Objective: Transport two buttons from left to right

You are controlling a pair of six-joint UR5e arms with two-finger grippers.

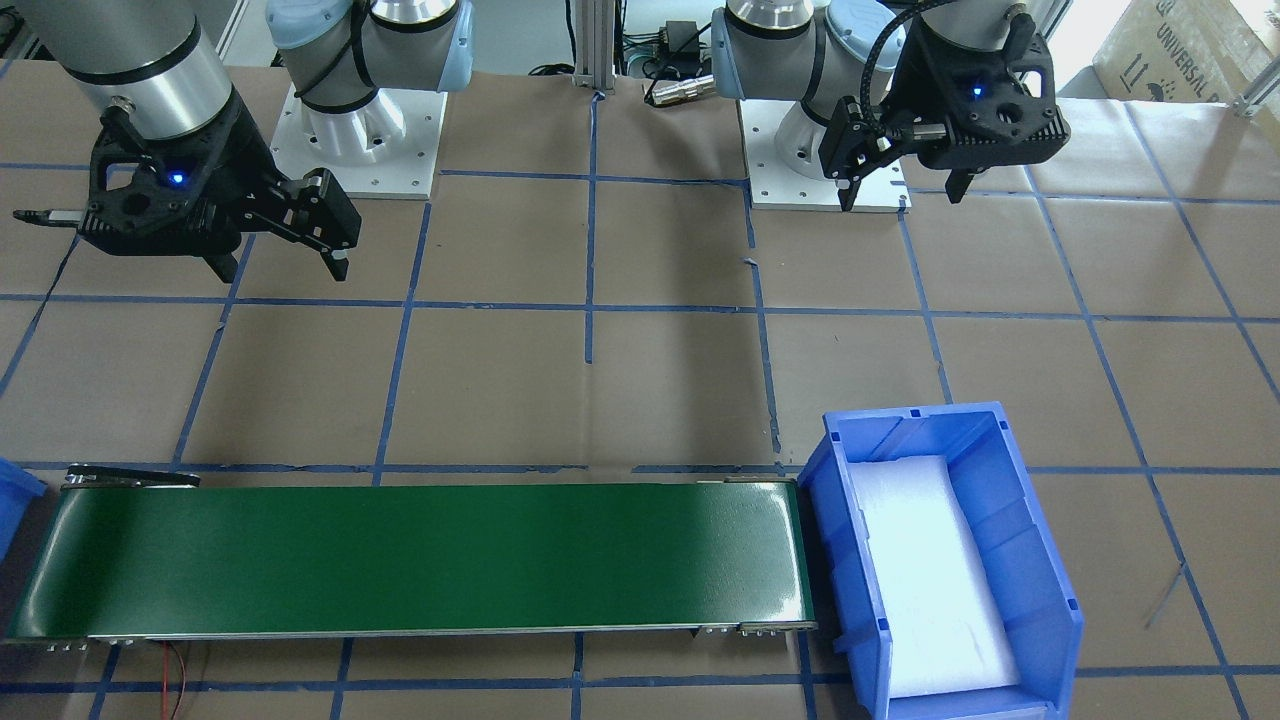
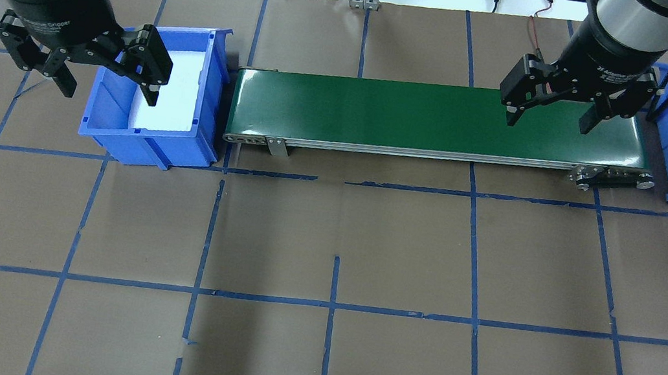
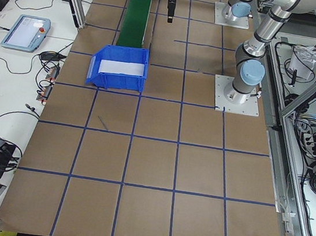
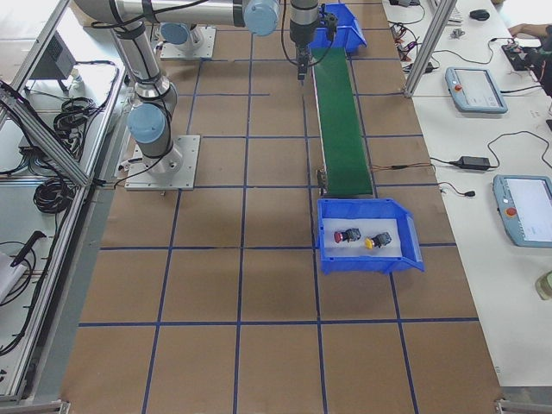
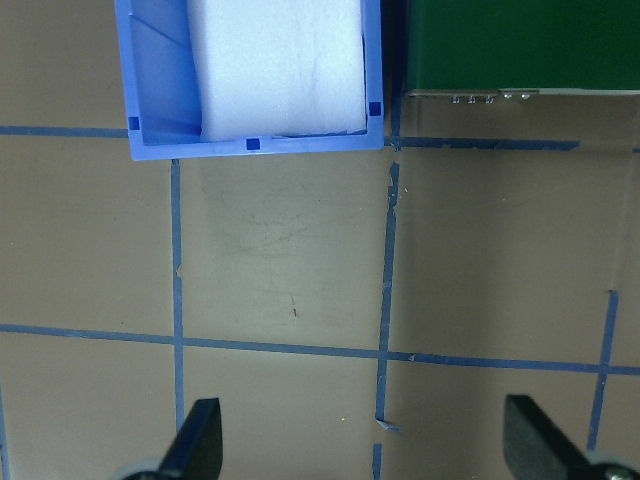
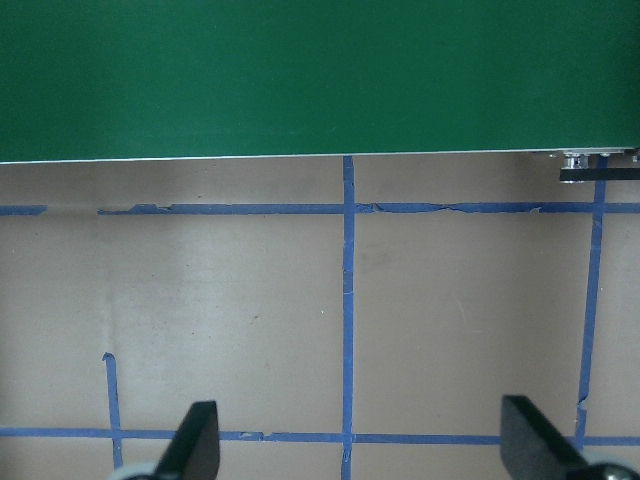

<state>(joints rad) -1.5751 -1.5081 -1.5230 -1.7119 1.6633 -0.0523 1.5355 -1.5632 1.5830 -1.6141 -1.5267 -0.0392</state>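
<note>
At my right end of the belt (image 4: 342,121), the red button (image 4: 347,235) and the yellow button (image 4: 376,241) lay side by side in the blue bin (image 4: 366,263). My left claw (image 2: 110,92) and my right claw (image 2: 548,121) hung wide open, holding nothing.

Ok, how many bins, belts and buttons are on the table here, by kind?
Blue bins: 2 (left bin, right bin)
Green belt: 1
Buttons: 2 (red button, yellow button)
Total: 5
</note>
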